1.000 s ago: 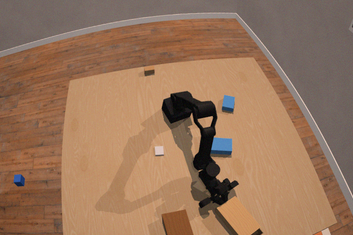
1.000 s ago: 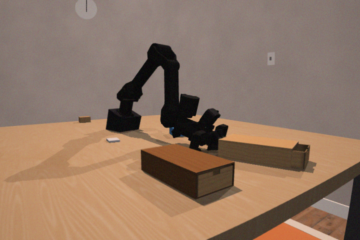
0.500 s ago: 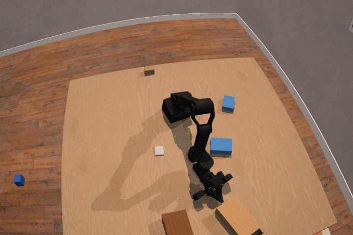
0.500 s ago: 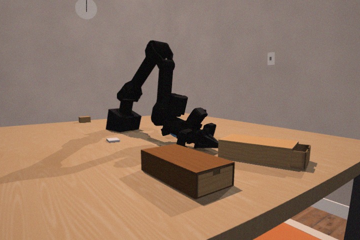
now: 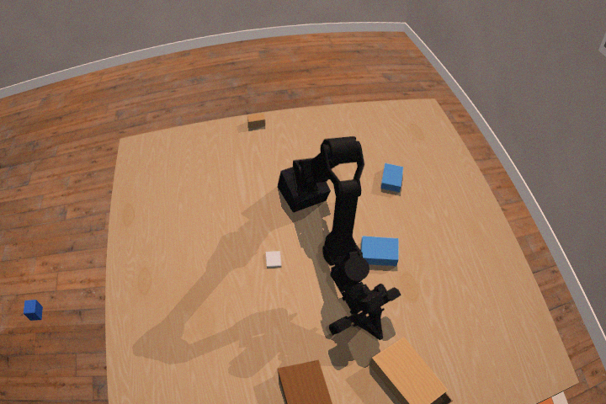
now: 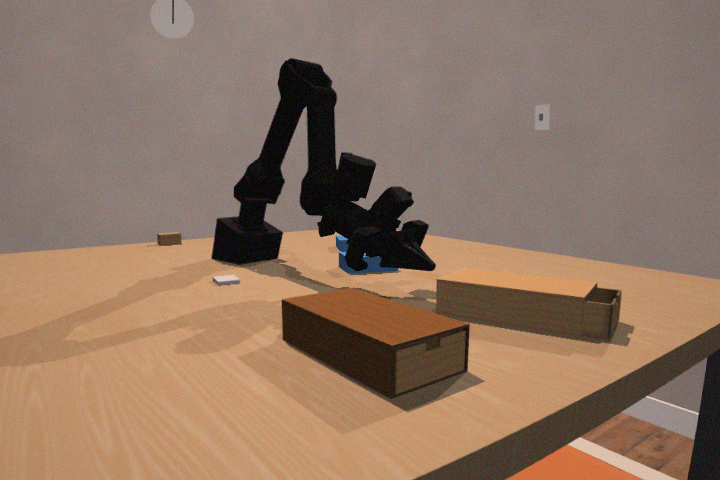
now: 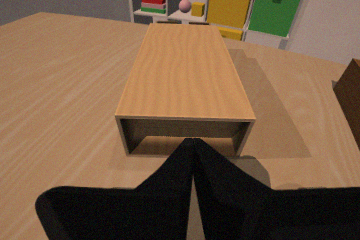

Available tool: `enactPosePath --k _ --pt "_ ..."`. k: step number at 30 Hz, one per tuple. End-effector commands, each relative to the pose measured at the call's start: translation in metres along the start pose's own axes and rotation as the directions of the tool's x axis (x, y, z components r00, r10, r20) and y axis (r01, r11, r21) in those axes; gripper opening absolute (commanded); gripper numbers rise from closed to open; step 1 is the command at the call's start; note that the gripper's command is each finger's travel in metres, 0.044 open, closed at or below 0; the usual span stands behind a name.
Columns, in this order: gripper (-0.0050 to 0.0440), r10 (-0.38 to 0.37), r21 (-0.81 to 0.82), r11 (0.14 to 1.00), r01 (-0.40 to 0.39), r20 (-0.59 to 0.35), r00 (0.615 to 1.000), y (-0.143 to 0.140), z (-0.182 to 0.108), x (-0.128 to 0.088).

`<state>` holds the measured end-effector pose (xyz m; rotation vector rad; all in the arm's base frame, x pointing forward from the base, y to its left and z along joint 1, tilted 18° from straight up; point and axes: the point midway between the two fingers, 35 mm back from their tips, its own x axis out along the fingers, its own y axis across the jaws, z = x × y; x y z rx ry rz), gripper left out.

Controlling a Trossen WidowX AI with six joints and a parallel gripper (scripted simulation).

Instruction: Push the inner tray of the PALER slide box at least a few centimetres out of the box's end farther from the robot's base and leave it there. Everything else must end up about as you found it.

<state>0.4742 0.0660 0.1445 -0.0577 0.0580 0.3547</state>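
Jaws closed on nothing, gripper [image 7: 193, 145] just outside pale box [image 6: 514, 300] near end; inner tray [image 6: 601, 311] juts out far end, near worktop [image 6: 599, 390] edge.

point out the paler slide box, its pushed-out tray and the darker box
paler slide box [image 6: 514, 281], exterior view, on its top panel
tray [image 6: 599, 319], exterior view, on the side wall sticking out of the far end
darker box [image 6: 372, 314], exterior view, on its top panel

Grey walls [image 6: 542, 50] w/ white skirting [image 5: 208, 40]; wood plank floor [image 5: 41, 190]; pale wood table [image 5: 179, 190].
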Motion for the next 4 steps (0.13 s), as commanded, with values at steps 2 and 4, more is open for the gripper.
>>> enactPosePath --k 2,4 --pt "-0.0050 0.002 -0.005 1.000 -0.003 -0.078 0.997 0.0005 0.0126 -0.0184" --pt "-0.0050 0.003 -0.003 1.000 -0.003 -0.106 0.994 0.0012 0.0116 -0.0237"
